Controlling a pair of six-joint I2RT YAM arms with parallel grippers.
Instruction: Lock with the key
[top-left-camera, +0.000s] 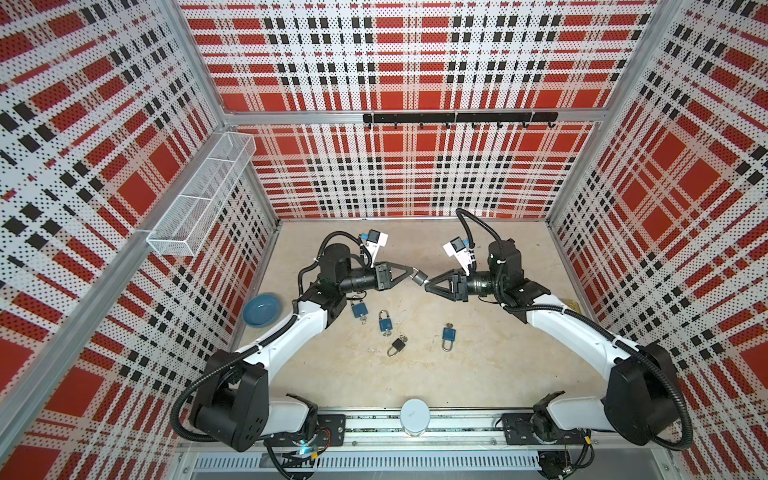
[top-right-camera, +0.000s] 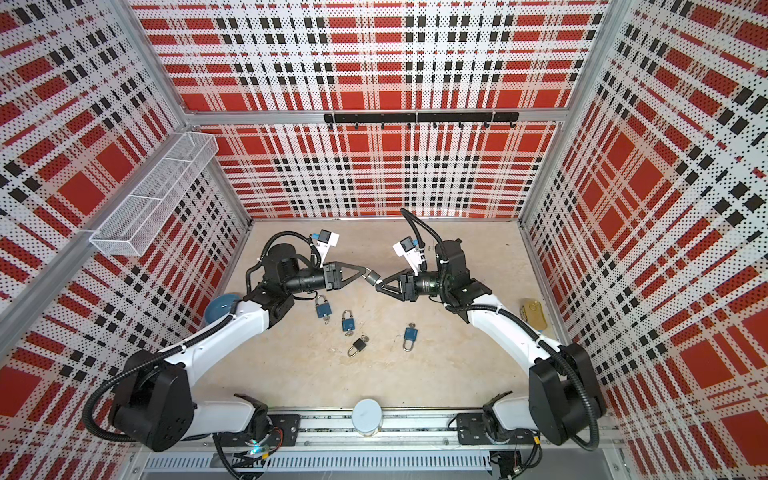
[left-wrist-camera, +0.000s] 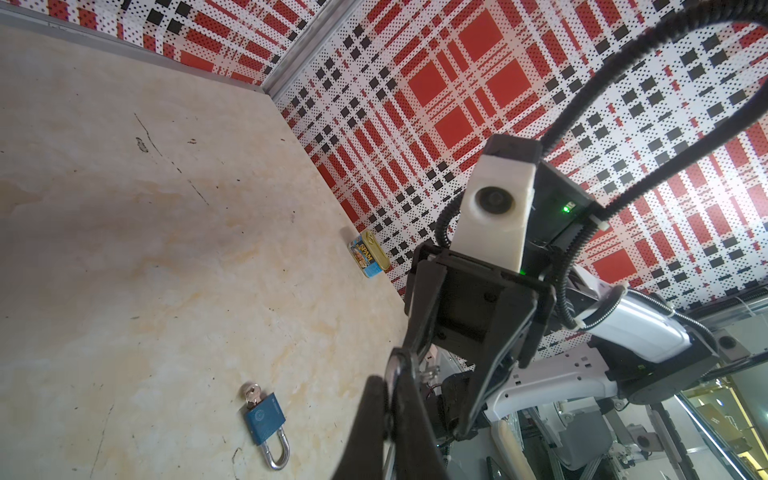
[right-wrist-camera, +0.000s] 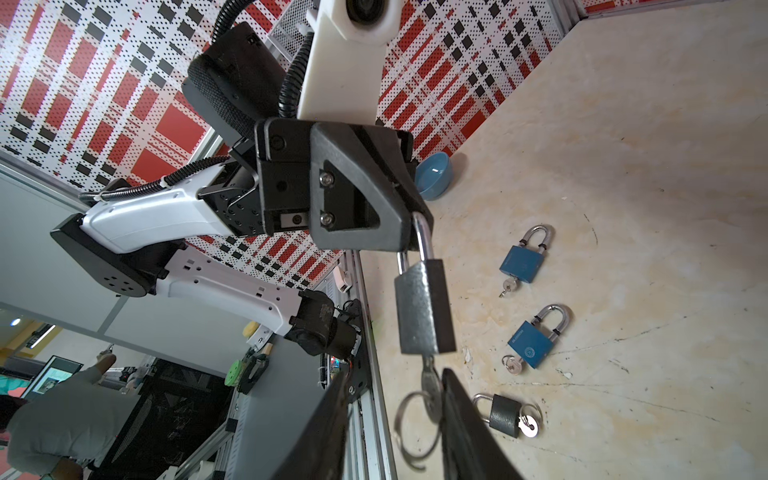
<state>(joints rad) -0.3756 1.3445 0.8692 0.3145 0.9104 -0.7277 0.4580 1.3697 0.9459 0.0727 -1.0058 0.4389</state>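
1. Right wrist view: the left claw (right-wrist-camera: 411, 228) is pressed together on the bright steel shackle of a dark grey padlock (right-wrist-camera: 424, 307). The padlock body sticks out past its tips toward the right claw (right-wrist-camera: 397, 390).
2. The key (right-wrist-camera: 430, 380) sits in the keyhole at the body's far end, between the right claw's fingers. Those fingers stand spread, one just beside the key head and the other apart from it, so nothing is pinched. A key ring (right-wrist-camera: 415, 428) dangles loose between them.
3. In both top views the claws meet almost tip to tip, with the padlock bridging them in the air above the table (top-left-camera: 478, 374).
4. The step in hand looks like taking hold of the key. The next move calls for the right claw to close squarely on the flat key head, clear of the ring, then twist while the left claw holds the shackle firm.
5. The padlock body is matte and blocky. I cannot tell whether the shackle is fully seated.
6. Other padlocks (top-left-camera: 385, 323) lie on the table beneath the claws, each with a key.
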